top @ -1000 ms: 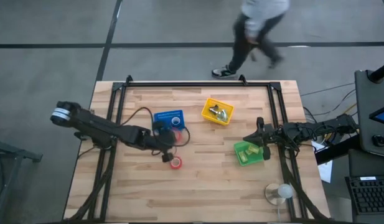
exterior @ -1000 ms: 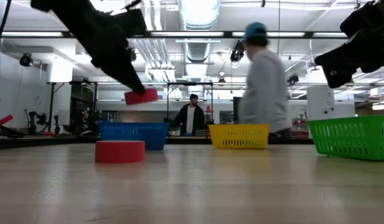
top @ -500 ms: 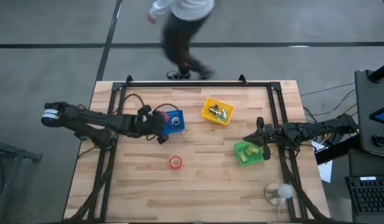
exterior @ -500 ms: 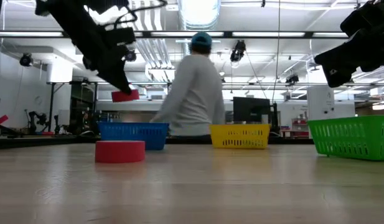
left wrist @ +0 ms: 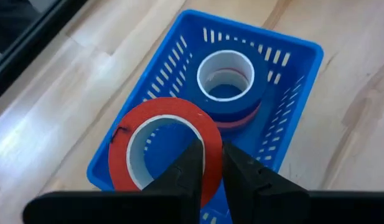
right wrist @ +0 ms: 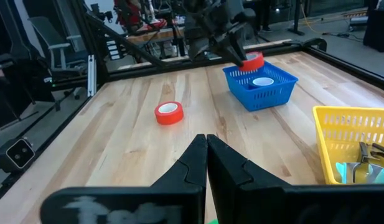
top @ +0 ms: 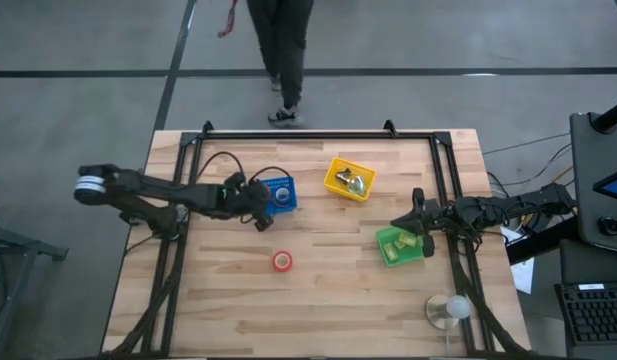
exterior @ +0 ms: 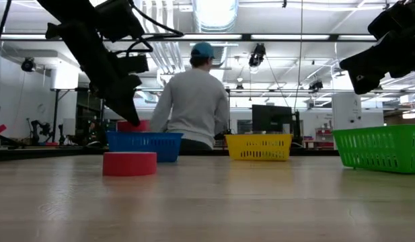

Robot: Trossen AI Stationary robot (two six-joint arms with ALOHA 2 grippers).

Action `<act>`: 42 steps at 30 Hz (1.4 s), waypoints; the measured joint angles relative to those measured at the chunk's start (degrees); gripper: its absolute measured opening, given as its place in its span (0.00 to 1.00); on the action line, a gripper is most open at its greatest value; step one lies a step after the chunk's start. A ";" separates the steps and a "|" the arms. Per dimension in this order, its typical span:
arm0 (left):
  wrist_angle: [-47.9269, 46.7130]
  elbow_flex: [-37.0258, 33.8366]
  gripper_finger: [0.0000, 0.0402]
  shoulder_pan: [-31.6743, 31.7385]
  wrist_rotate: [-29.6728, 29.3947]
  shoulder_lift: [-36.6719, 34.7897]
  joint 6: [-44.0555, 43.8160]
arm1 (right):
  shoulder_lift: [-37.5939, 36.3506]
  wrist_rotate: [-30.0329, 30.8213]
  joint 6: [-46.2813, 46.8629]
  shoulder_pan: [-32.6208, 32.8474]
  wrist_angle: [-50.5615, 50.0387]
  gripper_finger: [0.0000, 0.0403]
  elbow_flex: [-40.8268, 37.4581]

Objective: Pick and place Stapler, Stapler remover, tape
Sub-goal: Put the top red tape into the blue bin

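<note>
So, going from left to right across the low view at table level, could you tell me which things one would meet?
Red tape roll lying on the table → blue basket → yellow basket → green basket. The left pincer, holding another red tape roll, hangs over the blue basket.

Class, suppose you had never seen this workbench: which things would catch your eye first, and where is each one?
The left gripper holds a red tape roll over the blue basket, where a blue roll already lies. Another red roll sits alone on the bare wooden table. The right gripper waits by the green basket, and a person stands beyond the table.
</note>
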 joint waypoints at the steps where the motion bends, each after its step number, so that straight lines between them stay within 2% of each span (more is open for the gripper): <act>1: 0.29 0.00 0.12 0.01 0.00 0.48 -0.21 | 0.00 -0.02 0.01 0.02 0.00 0.02 0.00; 12: 1.48 0.00 0.12 0.20 -0.04 4.27 -1.14 | 0.00 -0.04 0.09 0.02 -0.11 0.02 0.00; 25: 1.72 0.02 0.13 0.58 0.17 5.03 -1.81 | 0.00 -0.04 0.05 0.02 -0.09 0.02 0.00; 30: 1.73 0.02 0.12 1.48 4.71 5.03 -1.94 | 0.00 -0.04 0.04 0.02 -0.04 0.02 0.00; 35: 1.73 0.02 0.13 1.92 5.06 5.03 -2.04 | 0.00 -0.02 0.04 0.00 -0.04 0.02 0.00; 42: 2.08 -0.26 0.13 3.36 8.89 5.03 -2.06 | 0.00 -0.04 0.04 0.02 -0.04 0.02 0.00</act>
